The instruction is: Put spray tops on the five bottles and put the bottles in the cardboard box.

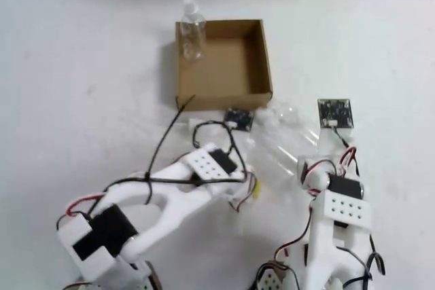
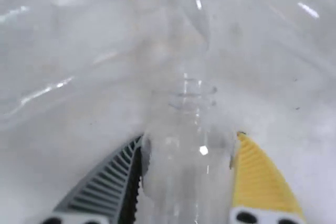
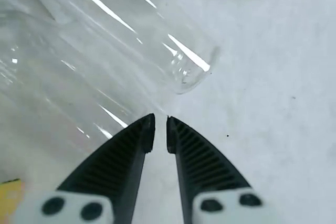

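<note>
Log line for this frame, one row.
left gripper: shut on bottle | right gripper: shut, empty | cardboard box: one upright bottle inside

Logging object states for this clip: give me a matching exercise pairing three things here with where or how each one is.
Things:
A. clear plastic bottle with bare threaded neck
B. clear plastic bottle with a top on
C. black-fingered right gripper

States:
1. shut on nothing, above the white table
2. upright in the brown cardboard box
3. clamped in the left gripper

Pairs: A-3; B-2; C-1.
</note>
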`<move>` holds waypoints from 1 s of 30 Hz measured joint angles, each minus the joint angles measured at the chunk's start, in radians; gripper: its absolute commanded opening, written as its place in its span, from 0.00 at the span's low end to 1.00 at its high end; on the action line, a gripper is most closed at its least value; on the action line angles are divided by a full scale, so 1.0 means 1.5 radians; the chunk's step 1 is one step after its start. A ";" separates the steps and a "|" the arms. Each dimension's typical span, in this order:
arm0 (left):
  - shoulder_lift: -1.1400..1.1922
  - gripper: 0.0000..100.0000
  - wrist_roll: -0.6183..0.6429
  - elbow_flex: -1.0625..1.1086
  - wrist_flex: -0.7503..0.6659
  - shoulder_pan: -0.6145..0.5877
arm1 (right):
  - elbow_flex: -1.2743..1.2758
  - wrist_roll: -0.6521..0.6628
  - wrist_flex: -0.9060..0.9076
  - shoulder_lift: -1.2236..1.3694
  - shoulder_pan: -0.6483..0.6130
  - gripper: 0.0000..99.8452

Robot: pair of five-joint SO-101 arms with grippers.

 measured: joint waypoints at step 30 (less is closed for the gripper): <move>-0.333 0.28 -0.310 0.268 0.051 -0.538 | 0.008 0.001 0.000 0.000 0.000 0.02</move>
